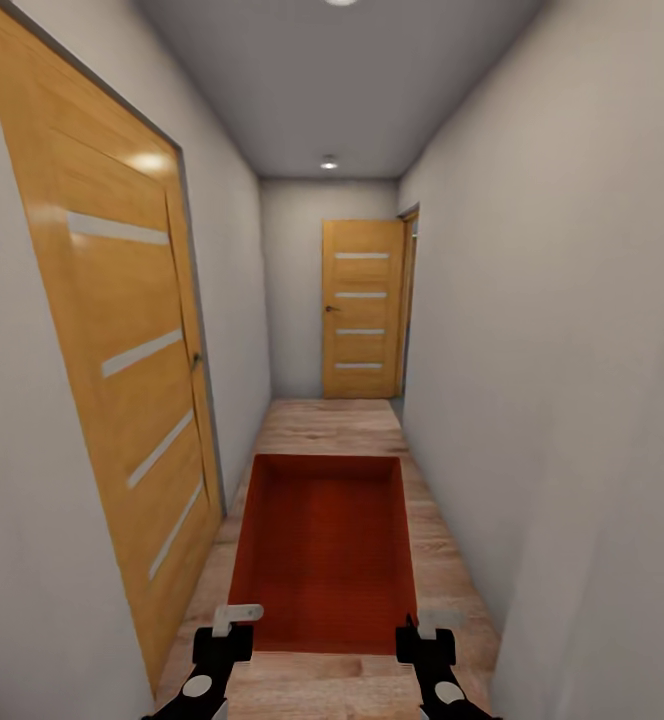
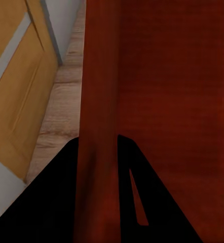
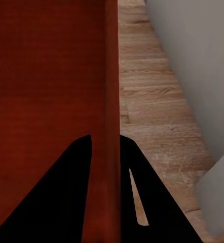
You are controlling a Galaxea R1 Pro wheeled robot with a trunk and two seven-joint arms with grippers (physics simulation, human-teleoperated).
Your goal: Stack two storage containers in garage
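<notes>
1. Between the pale grey walls of a narrow hallway, one orange-red storage container (image 1: 324,550) is carried in front of the robot, above the wood-plank floor (image 1: 332,425).
2. Relative to the container, the left gripper (image 1: 224,628) is placed at its near left corner and the right gripper (image 1: 419,632) at its near right corner.
3. In the left wrist view, the container's side wall (image 2: 98,126) is seen between the dark fingers (image 2: 56,202), so the jaws are narrowed onto that wall; the same is seen in the right wrist view, where the wall (image 3: 109,126) is pinched between the fingers (image 3: 61,197).
4. Beyond the container an open wooden door (image 1: 363,308) is seen at the hallway's end, and beside the container's left another wooden door (image 1: 122,350) is set in the wall.
5. Little room is left between the container and either wall; a small drift of the base could likely drive a corner into the wall or door frame.
6. Only thin walls are gripped, so such a knock could probably twist the container loose.
</notes>
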